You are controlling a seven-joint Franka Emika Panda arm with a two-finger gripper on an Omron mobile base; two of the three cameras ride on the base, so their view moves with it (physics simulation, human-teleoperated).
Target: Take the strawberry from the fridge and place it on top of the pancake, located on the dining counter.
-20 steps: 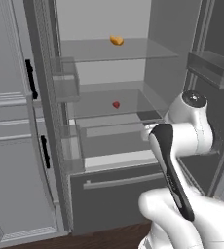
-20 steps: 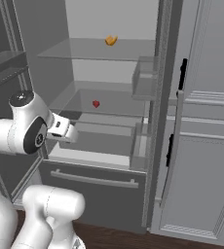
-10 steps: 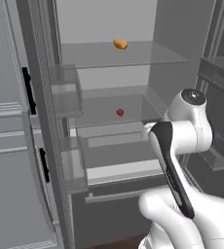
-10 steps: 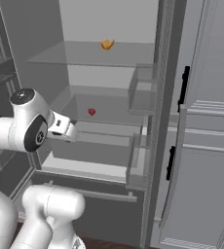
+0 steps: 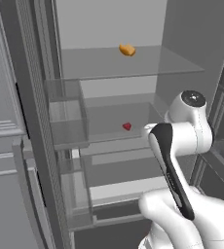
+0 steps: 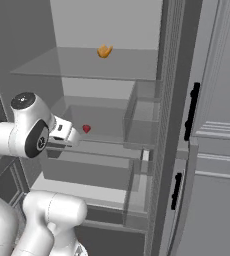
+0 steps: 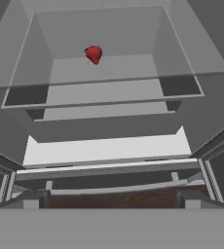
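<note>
One strawberry (image 5: 127,126) lies on the middle glass shelf of the open fridge (image 5: 109,73), one shelf below an orange-brown lump (image 5: 127,49). Gripper (image 7: 109,199) fingers spread wide, empty, short of the shelf.

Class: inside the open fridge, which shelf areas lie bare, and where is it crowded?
Nowhere crowded. The strawberry sits alone mid-shelf, bare glass all round. The top shelf is bare left of the orange lump.
</note>
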